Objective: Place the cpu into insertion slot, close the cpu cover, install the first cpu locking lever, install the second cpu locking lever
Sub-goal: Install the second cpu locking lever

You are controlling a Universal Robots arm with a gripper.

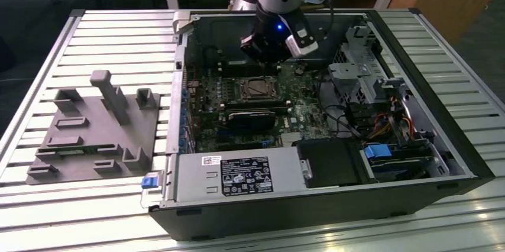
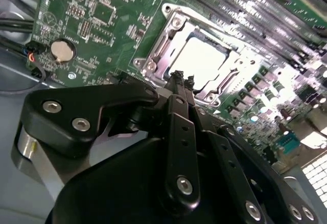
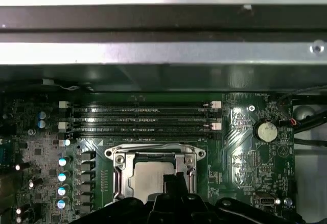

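Observation:
The cpu point(image 3: 145, 179), a silvery square chip, sits in the insertion slot point(image 1: 259, 88) on the green motherboard inside the open computer case. The cpu cover point(image 3: 118, 164), a thin metal frame, lies flat around the chip; in the second wrist view the cpu point(image 2: 196, 60) shows bright through the cut-out of the cpu cover point(image 2: 166, 40). My gripper point(image 2: 181, 78) hovers just above the edge of the socket, its black fingers pressed together with nothing between them. In the exterior view the gripper point(image 1: 271, 51) hangs over the board just behind the slot.
Memory slots point(image 3: 138, 117) run beside the socket, and a coin battery point(image 3: 265, 130) sits nearby. A black module point(image 1: 252, 116), a power supply point(image 1: 236, 175) and a drive cage point(image 1: 363, 80) with cables fill the case. A grey fixture block point(image 1: 94, 128) lies on the slatted table.

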